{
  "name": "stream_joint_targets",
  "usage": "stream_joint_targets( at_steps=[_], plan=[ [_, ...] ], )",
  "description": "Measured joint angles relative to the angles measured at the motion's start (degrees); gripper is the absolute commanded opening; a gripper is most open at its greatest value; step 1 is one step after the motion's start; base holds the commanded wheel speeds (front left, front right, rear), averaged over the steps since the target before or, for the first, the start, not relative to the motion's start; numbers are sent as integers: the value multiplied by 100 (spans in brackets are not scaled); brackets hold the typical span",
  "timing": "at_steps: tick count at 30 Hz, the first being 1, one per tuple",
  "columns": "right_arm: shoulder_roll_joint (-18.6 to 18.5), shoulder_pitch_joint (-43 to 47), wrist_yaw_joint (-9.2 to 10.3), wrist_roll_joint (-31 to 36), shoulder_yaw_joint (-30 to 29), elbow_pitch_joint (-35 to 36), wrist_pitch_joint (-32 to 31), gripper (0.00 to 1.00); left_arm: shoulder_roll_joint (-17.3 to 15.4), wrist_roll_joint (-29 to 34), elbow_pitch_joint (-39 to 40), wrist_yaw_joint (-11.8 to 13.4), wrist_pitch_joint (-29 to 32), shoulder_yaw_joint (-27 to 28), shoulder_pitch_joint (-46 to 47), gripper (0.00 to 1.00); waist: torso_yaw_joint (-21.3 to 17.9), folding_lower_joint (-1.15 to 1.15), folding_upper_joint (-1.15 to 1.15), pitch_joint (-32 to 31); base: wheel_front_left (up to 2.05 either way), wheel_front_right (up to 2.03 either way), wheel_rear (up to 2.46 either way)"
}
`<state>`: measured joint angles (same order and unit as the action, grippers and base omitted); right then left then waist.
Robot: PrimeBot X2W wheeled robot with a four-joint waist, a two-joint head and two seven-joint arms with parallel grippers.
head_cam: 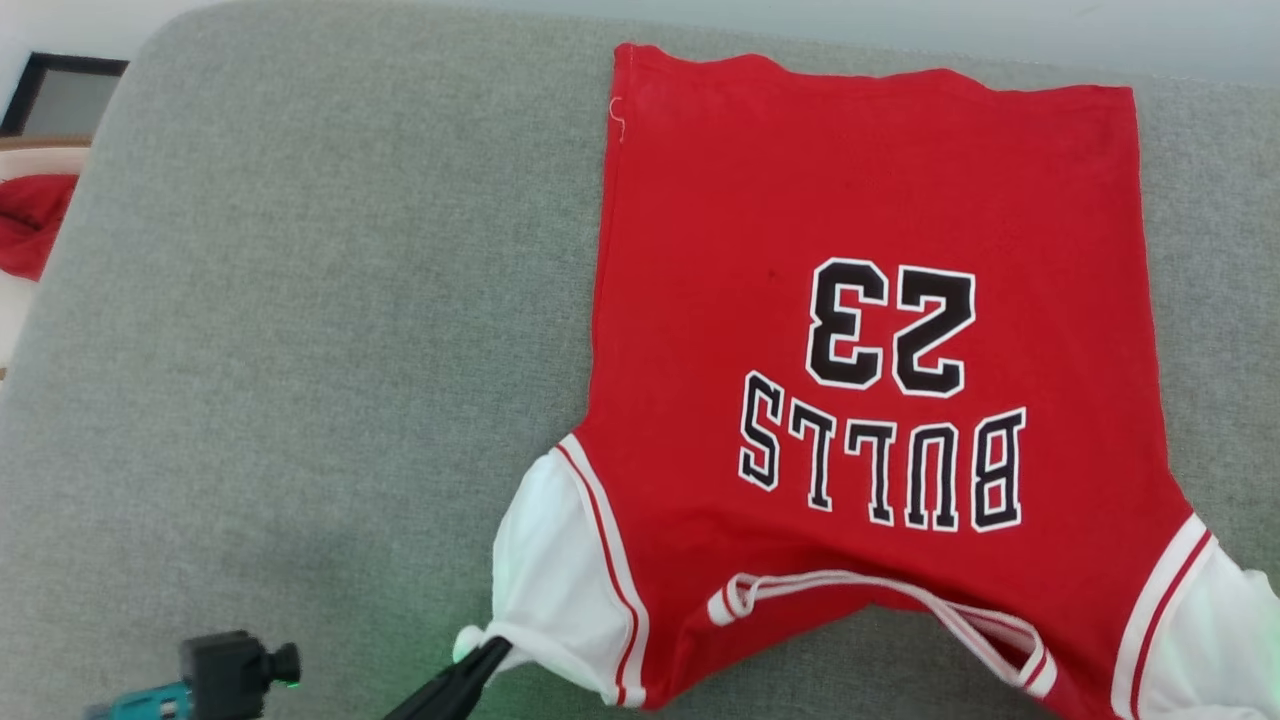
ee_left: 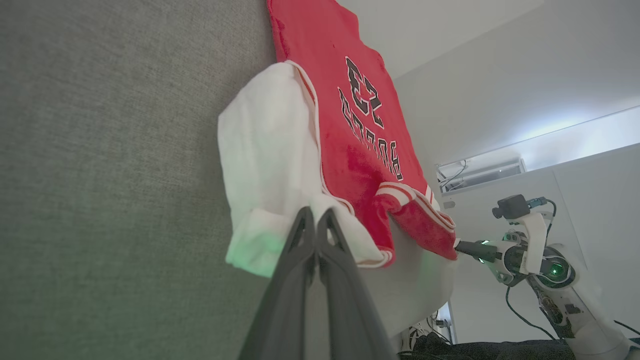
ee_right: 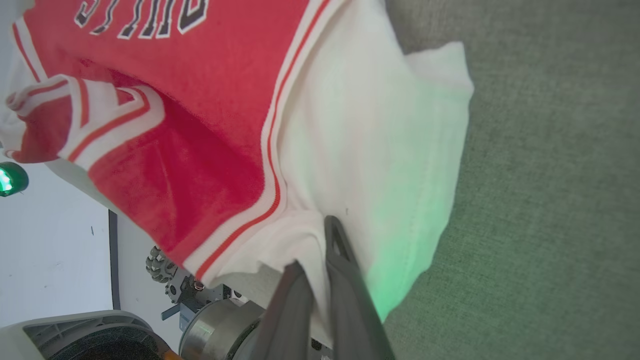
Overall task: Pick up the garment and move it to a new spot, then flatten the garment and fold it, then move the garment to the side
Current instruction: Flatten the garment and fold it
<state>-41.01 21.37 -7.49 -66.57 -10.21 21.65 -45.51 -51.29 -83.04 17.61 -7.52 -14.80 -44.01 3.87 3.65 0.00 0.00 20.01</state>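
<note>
The garment (head_cam: pixel 880 250) is a red jersey with white sleeves. Its hem end lies on the grey cushioned surface (head_cam: pixel 300 350) and its shoulder end is held up off it, its black-white lettering upside down to me and its collar at the near edge. My left gripper (head_cam: pixel 490 648) is shut on the tip of the left white sleeve (ee_left: pixel 270 165), its fingers (ee_left: pixel 300 235) pressed together on the fabric. My right gripper (ee_right: pixel 317 245) is shut on the other white sleeve (ee_right: pixel 370 140), with cloth pinched between its two fingers. In the left wrist view the right gripper (ee_left: pixel 462 246) grips the garment's near right corner, which hangs past the surface's near edge.
A red cloth (head_cam: pixel 30 225) lies beyond the surface's left edge, beside a dark frame (head_cam: pixel 60 90). The grey surface stretches wide to the left of the garment. The robot's base (ee_right: pixel 215 325) shows below the near edge.
</note>
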Motion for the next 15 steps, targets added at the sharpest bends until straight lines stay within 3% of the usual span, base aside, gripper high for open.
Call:
stream_joint_targets(
  at_steps=[6,15],
  plan=[
    [30,-187,0,388,260,-374,-148,0,67,185,-712,0,280,-379,247,0,-1,0,0,-15,0,0,0],
    [152,-560,-4,811,656,-939,49,0,415,248,-1378,0,267,-692,627,0,2,0,0,-20,0,0,0]
  ],
)
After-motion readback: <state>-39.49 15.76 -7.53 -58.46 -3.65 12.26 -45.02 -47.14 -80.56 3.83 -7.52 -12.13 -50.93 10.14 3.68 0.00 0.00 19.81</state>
